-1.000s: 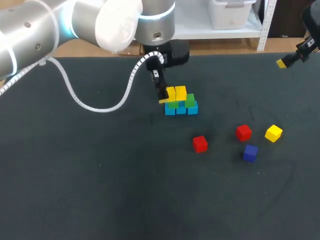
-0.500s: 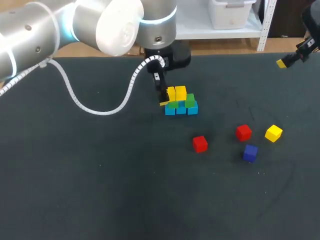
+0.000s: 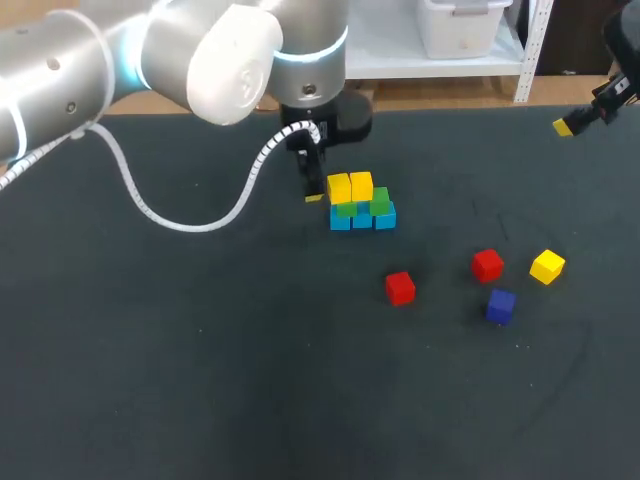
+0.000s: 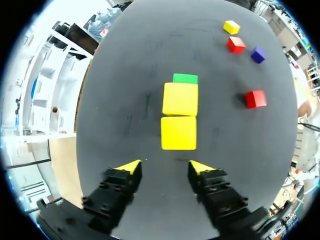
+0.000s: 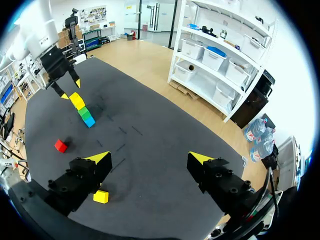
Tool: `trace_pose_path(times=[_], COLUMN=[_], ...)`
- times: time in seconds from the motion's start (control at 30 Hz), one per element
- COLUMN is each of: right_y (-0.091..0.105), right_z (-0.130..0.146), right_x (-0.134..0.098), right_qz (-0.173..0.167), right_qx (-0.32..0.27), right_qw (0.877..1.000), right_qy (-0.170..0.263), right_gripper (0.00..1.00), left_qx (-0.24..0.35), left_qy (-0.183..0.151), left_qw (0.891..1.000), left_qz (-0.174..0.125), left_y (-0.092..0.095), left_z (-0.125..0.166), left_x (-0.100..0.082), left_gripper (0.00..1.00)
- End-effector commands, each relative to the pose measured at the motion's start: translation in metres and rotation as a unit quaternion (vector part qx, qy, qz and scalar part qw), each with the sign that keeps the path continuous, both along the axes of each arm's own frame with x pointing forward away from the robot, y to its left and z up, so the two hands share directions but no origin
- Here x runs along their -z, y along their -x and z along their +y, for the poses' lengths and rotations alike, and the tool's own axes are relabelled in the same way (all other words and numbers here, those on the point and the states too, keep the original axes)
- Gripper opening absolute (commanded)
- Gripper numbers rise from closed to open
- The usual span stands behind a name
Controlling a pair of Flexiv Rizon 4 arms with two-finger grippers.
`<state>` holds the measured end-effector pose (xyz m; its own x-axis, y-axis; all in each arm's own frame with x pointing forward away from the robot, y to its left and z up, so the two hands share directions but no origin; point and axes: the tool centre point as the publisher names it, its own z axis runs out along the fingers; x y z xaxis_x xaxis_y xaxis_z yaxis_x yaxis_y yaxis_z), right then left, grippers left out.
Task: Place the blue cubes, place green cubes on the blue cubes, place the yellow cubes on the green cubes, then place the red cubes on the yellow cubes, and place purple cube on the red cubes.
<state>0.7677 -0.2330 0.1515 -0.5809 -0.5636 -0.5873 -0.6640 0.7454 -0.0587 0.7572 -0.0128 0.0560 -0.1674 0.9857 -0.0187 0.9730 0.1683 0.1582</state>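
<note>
A stack stands at the table's middle back: blue cubes (image 3: 362,220) at the base, green cubes (image 3: 380,201) on them, two yellow cubes (image 3: 350,186) on top. My left gripper (image 3: 314,193) hangs just left of the stack. In the left wrist view it (image 4: 165,168) is open and holds nothing, with the yellow cubes (image 4: 179,132) and a green cube (image 4: 185,78) ahead of it. Loose on the table lie two red cubes (image 3: 400,288) (image 3: 487,265), a yellow cube (image 3: 547,267) and a purple cube (image 3: 501,306). My right gripper (image 5: 150,158) is open and empty, high over the table's far right corner (image 3: 575,121).
The loose cubes are grouped right of centre, in front of the stack. From the right wrist view the stack (image 5: 82,111), a red cube (image 5: 61,145) and the loose yellow cube (image 5: 100,196) are visible, with my left gripper (image 5: 62,82) by the stack.
My left gripper has drawn back leftward from the stack, and its yellow tip no longer touches the yellow cube. The cubes and the right arm have not moved.
</note>
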Motion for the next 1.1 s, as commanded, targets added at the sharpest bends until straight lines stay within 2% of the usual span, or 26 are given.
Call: trace_pose_path(times=[0.03,0.53,1.1], right_y=[-0.001,-0.001,-0.001], right_z=[0.000,0.000,0.000], right_x=[0.000,0.000,0.000], right_qz=[0.001,0.001,0.001], right_qx=[-0.001,-0.001,-0.001], right_qw=[1.000,1.000,1.000], right_qy=[-0.001,-0.001,-0.001], right_gripper=[1.00,1.00,1.00], left_qx=[-0.006,-0.017,-0.017], left_qy=[0.004,0.010,0.012], left_qw=[1.000,1.000,1.000], left_qz=[-0.005,-0.014,-0.015], left_y=[0.001,-0.007,-0.011], left_z=[0.000,0.000,-0.006], left_x=[0.005,0.005,0.005], left_gripper=[0.27,0.33,0.34])
